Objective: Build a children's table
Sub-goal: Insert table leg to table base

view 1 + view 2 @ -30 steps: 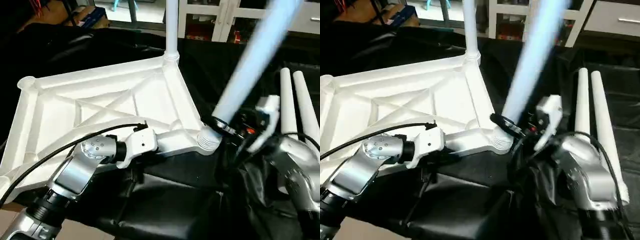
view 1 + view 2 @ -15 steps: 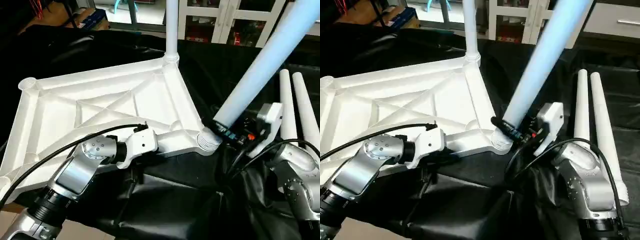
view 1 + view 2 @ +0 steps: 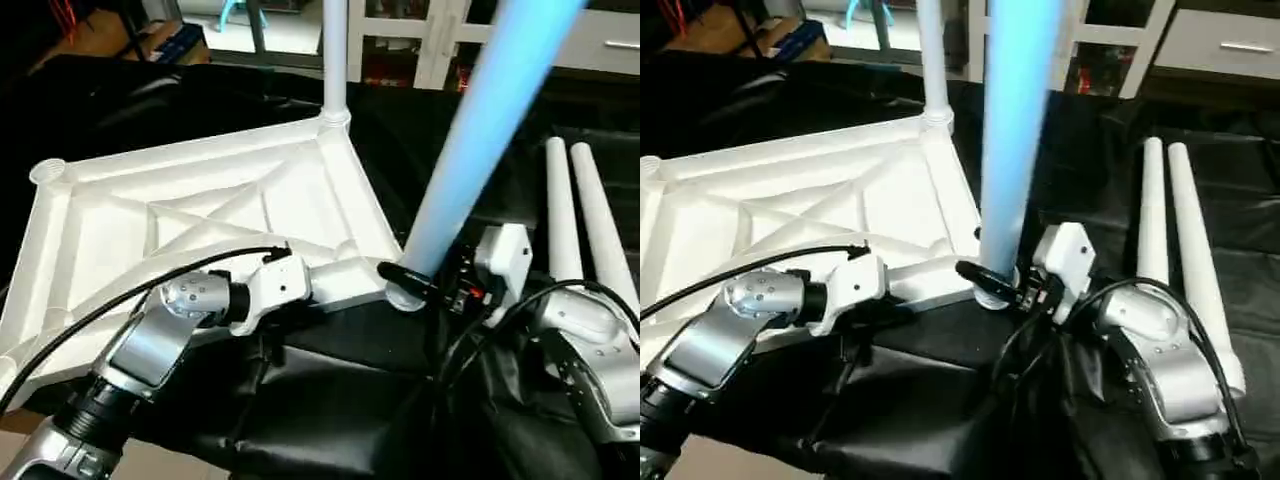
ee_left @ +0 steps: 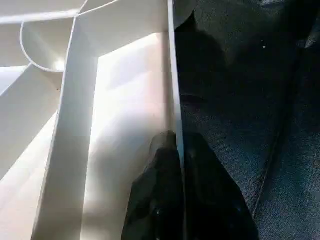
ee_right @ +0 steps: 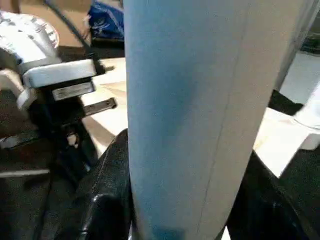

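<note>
White plastic is what we work with: the tabletop (image 3: 200,220) lies upside down on the black-draped work table (image 3: 420,150), its X-ribbed underside facing up and its round corner sockets showing at the corners. At the far corner one leg (image 3: 335,50) already stands upright in its socket. At the near right corner socket (image 3: 400,292) we hold a second tube leg (image 3: 470,140), its lower end at the socket mouth while the tube rises steeply and leans a little to the right in the left eye view. Our right gripper (image 3: 425,285) is closed around this leg just above its bottom end, the black fingers (image 5: 110,185) wrapping both sides of the tube in the right wrist view. Our left gripper (image 4: 180,165) pinches the tabletop's near edge wall, one black finger on the inside of the thin rim and one on the outside, with the silver left forearm (image 3: 150,350) reaching in from the lower left. Two spare legs (image 3: 575,220) lie side by side on the black cloth to the right of the tabletop, a narrow gap between them. Beyond the work table we see white cabinet frames (image 3: 440,40) and a blue box (image 3: 180,40) on the floor.
</note>
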{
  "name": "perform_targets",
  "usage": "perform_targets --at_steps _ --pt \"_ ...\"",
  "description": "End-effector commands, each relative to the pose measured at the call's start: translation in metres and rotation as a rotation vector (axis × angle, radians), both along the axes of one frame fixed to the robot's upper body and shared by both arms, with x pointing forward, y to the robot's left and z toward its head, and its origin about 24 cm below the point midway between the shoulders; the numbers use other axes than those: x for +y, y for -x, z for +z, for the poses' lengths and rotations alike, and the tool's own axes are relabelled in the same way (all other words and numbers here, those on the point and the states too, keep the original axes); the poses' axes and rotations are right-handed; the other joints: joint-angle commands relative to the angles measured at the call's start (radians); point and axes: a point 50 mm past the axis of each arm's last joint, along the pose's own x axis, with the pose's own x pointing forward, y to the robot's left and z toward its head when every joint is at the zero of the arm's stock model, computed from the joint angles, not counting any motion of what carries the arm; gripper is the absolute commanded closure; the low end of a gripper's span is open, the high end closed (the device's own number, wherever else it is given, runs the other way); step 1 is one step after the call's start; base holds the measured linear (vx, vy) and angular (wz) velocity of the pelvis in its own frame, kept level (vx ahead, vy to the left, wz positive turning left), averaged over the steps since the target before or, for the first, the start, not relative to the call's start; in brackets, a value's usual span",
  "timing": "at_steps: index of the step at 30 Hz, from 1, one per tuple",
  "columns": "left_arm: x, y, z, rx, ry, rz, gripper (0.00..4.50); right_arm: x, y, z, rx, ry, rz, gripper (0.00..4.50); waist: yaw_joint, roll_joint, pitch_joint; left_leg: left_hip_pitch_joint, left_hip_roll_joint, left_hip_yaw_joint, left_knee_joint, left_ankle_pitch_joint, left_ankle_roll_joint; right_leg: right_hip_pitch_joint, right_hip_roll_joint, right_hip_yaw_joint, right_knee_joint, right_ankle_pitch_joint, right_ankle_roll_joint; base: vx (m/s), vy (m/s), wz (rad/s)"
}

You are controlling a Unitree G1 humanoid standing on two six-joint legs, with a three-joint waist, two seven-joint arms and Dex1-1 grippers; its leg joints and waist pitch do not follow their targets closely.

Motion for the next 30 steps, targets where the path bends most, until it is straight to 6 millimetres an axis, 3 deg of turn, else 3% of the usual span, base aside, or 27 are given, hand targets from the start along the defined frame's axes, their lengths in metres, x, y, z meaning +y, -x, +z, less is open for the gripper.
perform_targets --at_steps 1,6,12,16,22,25,30 --pt "0.007 0.004 -0.019 0.065 -0.031 0.037 4.50 -0.013 -0.004 -0.020 0.140 -0.015 -0.092 2.69 -0.001 -0.026 -0.030 0.025 0.105 -0.073 -0.089 -0.352 0.022 0.004 -0.091 0.052 -0.091 -0.469 -0.169 0.000 0.000 0.00" --pt "0.008 0.006 -0.020 0.073 -0.037 0.026 4.50 -0.018 -0.009 -0.008 0.113 -0.060 -0.104 2.69 0.001 -0.024 -0.034 0.028 0.104 -0.065 -0.086 -0.311 0.030 0.005 -0.085 0.051 -0.083 -0.354 -0.198 0.000 0.000 0.00" --pt "0.005 0.007 -0.020 0.076 -0.029 0.016 4.50 -0.018 -0.009 -0.016 0.117 0.031 -0.053 2.69 0.004 -0.027 -0.037 0.026 0.104 -0.059 -0.079 -0.251 0.068 0.011 -0.088 0.050 -0.077 -0.281 -0.223 0.000 0.000 0.00" --pt "0.004 0.007 -0.019 0.076 -0.025 0.013 4.50 -0.015 -0.009 -0.019 0.119 0.065 -0.023 2.69 0.003 -0.028 -0.035 0.025 0.105 -0.060 -0.080 -0.255 0.075 0.011 -0.086 0.048 -0.077 -0.302 -0.225 0.000 0.000 0.00" --pt "0.003 0.008 -0.018 0.077 -0.020 0.006 4.50 -0.008 -0.010 -0.024 0.089 0.145 0.037 2.69 0.001 -0.028 -0.031 0.027 0.106 -0.064 -0.085 -0.304 0.045 0.006 -0.088 0.050 -0.085 -0.393 -0.199 0.000 0.000 0.00" --pt "0.003 0.008 -0.018 0.076 -0.021 0.005 4.50 -0.007 -0.009 -0.026 0.084 0.168 0.057 2.69 0.001 -0.025 -0.032 0.028 0.106 -0.063 -0.084 -0.299 0.045 0.006 -0.087 0.050 -0.083 -0.368 -0.203 0.000 0.000 0.00" --pt "0.003 0.008 -0.018 0.076 -0.022 0.003 4.50 0.001 -0.007 -0.027 0.086 0.157 0.087 2.69 0.004 -0.025 -0.037 0.026 0.105 -0.059 -0.079 -0.246 0.077 0.012 -0.085 0.049 -0.074 -0.260 -0.230 0.000 0.000 0.00"
